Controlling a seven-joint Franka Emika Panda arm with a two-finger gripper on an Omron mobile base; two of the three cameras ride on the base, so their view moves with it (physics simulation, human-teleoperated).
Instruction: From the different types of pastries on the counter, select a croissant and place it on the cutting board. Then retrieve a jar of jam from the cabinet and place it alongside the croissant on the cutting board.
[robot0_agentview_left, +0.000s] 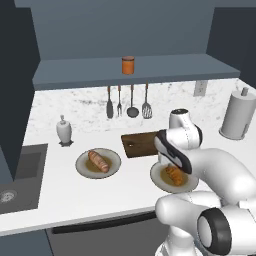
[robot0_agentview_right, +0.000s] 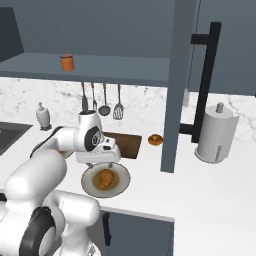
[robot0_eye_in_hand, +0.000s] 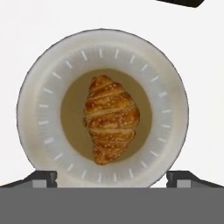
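1. The fingers (robot0_eye_in_hand: 112, 176) stand spread wide apart and grasp nothing; in the hand view their two dark tips rise at either side of the lower rim of a plate (robot0_eye_in_hand: 46, 78).
2. The croissant (robot0_eye_in_hand: 111, 118) lies in the middle of that plate, straight ahead of the fingers and between the lines of the two tips, its length pointing away from them. Nothing touches it.
3. From the right base view, the hand hangs just above the near edge of the same plate (robot0_agentview_right: 90, 185), with the croissant (robot0_agentview_right: 105, 178) just beyond and below it.
4. The cutting board (robot0_agentview_right: 125, 144) lies flat on the white surface (robot0_agentview_right: 200, 190), just past the plate on the far side of the fingers, toward the wall.
5. A round pastry (robot0_agentview_right: 155, 139) sits on the surface beside the board, beyond the fingers and to their right.
6. A second plate (robot0_agentview_left: 85, 170) with a long pastry (robot0_agentview_left: 98, 161) rests well to the left of the fingers.
7. The jar of jam (robot0_agentview_left: 128, 65) stands upright on the shelf (robot0_agentview_left: 75, 75), high above and beyond the fingers.
8. A paper towel roll (robot0_agentview_right: 216, 132) stands far to the right.
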